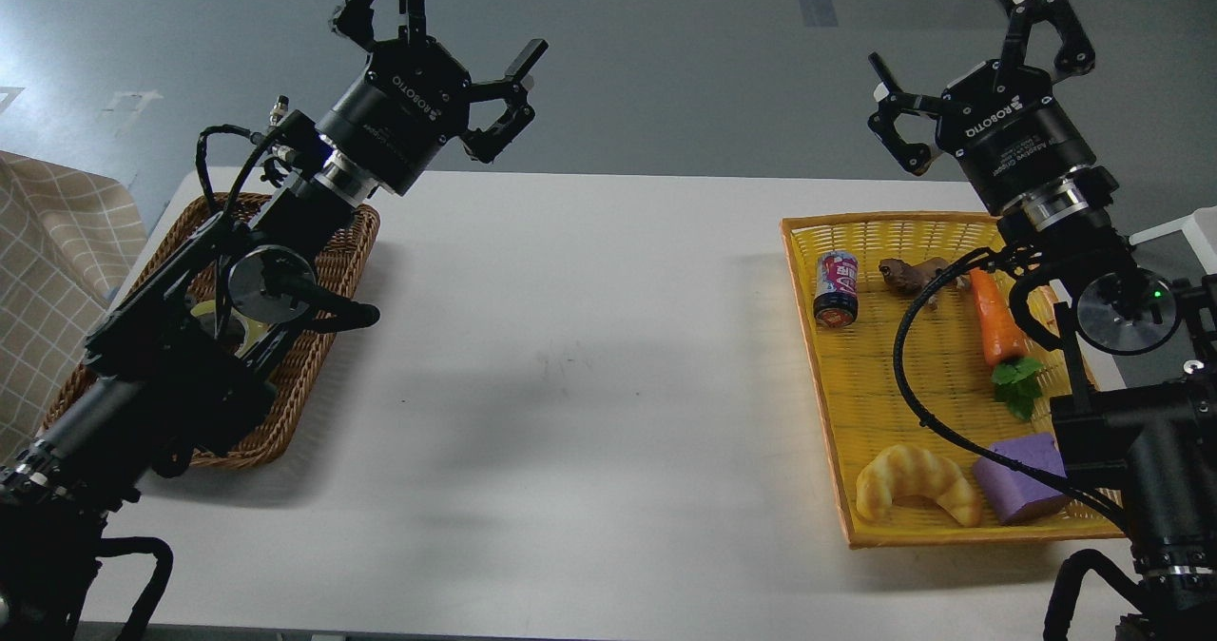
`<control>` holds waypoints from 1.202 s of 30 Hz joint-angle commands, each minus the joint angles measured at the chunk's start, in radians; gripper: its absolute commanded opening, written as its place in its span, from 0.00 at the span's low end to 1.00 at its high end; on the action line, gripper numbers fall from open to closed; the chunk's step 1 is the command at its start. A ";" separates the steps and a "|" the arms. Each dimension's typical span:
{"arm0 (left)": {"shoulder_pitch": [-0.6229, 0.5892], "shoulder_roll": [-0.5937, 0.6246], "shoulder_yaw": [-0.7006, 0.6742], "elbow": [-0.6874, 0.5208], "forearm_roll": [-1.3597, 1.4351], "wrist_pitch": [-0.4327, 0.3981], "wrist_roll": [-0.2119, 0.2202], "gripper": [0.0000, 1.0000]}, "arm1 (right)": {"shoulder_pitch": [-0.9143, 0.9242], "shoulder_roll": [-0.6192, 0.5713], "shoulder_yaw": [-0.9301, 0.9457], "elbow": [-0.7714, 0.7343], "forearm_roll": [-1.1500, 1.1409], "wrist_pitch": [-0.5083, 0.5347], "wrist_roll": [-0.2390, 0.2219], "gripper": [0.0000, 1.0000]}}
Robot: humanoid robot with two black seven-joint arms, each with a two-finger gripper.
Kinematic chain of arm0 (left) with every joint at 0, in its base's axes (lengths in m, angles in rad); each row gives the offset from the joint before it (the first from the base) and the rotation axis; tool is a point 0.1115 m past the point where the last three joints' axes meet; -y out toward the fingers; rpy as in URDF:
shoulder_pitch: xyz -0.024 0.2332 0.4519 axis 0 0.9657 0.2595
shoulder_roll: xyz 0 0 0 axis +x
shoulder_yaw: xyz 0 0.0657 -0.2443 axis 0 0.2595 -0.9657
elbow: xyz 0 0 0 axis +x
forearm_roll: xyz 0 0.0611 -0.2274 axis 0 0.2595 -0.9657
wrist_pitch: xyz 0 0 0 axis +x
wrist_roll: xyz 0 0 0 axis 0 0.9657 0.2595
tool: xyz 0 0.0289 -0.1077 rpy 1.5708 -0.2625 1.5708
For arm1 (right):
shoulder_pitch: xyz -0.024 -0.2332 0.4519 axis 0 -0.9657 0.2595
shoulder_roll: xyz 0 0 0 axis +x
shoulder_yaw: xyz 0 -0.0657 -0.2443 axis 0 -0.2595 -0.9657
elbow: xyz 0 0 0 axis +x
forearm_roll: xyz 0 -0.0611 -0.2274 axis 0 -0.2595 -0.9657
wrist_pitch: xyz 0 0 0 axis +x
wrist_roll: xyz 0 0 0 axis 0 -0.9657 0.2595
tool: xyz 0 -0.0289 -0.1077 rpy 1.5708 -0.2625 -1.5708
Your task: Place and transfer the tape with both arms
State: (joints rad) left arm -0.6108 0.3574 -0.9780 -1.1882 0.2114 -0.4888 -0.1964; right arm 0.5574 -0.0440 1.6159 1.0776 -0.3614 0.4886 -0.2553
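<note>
The tape is mostly hidden: only a yellowish sliver (207,312) shows between my left arm's links, inside the brown wicker basket (328,270) at the table's left. I cannot tell its shape. My left gripper (468,21) is raised above the table's far edge, beyond the basket's far right corner, fingers spread open and empty. My right gripper (962,44) is raised above the far edge of the yellow tray (837,403), fingers spread open and empty.
The yellow tray at the right holds a small can (836,288), a brown toy (905,275), a carrot (994,318), a golden croissant (915,484) and a purple block (1017,478). A checked cloth (52,242) lies left of the basket. The white table (589,365) spans between basket and tray.
</note>
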 commanded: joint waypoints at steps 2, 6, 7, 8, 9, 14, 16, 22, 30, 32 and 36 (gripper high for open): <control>-0.001 -0.002 0.001 0.019 0.006 0.000 0.000 0.98 | -0.002 -0.001 0.002 0.001 -0.001 0.000 0.001 1.00; 0.000 -0.005 0.001 0.021 0.006 0.000 0.002 0.98 | -0.014 -0.001 0.001 0.002 -0.004 0.000 -0.002 1.00; 0.000 -0.011 0.001 0.022 0.006 0.000 0.003 0.98 | -0.019 -0.001 0.001 0.002 -0.004 0.000 -0.002 1.00; 0.000 -0.024 -0.001 0.022 0.006 0.000 0.002 0.98 | -0.019 -0.001 0.001 0.002 -0.004 0.000 -0.002 1.00; 0.000 -0.025 -0.001 0.022 0.006 0.000 0.002 0.98 | -0.019 -0.001 0.001 0.002 -0.004 0.000 -0.002 1.00; 0.002 -0.052 -0.001 0.021 0.006 0.000 -0.003 0.98 | -0.017 0.021 0.002 0.002 -0.002 0.000 -0.002 1.00; 0.002 -0.052 -0.001 0.019 0.006 0.000 -0.002 0.98 | -0.017 0.021 0.002 0.002 -0.002 0.000 -0.002 1.00; 0.002 -0.052 0.001 0.018 0.006 0.000 -0.003 0.98 | -0.022 0.019 0.002 0.002 -0.002 0.000 -0.002 1.00; 0.009 -0.055 0.004 0.012 0.006 0.000 -0.002 0.98 | -0.030 0.019 0.004 0.005 -0.002 0.000 -0.002 1.00; 0.009 -0.055 0.004 0.012 0.006 0.000 -0.002 0.98 | -0.033 0.019 0.005 0.005 -0.002 0.000 -0.001 1.00; 0.009 -0.048 0.002 0.012 0.006 0.000 -0.001 0.98 | -0.036 0.022 0.006 0.008 -0.002 0.000 -0.001 1.00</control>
State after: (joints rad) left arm -0.6014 0.3042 -0.9744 -1.1766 0.2178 -0.4887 -0.1974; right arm 0.5237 -0.0240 1.6212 1.0851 -0.3636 0.4889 -0.2576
